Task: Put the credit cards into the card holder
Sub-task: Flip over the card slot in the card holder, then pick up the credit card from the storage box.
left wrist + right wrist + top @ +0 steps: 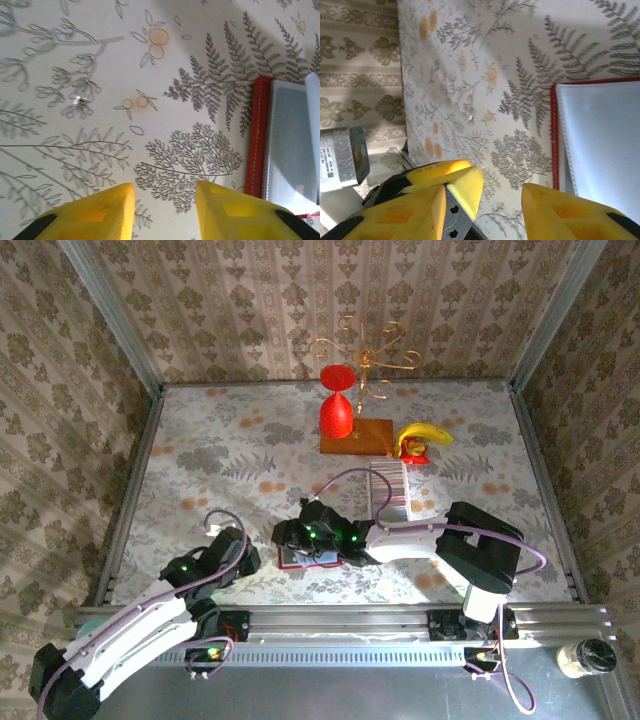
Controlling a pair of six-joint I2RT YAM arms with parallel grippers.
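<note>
Card holder (305,561) lies open, lower centre. Credit cards (390,490) rowed on bench (220,460) up-right of it, apart. Left claw (165,197) and right claw (502,192) both parted, empty. Seemingly no card loaded yet; all remain.

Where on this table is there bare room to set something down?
Bare cloth: the far-left stretch between the left wall and the red glass; the far-right corner beyond the banana; a strip between the card row and the right wall. Crowded: near centre, where the left arm and right arm meet at the card holder.
</note>
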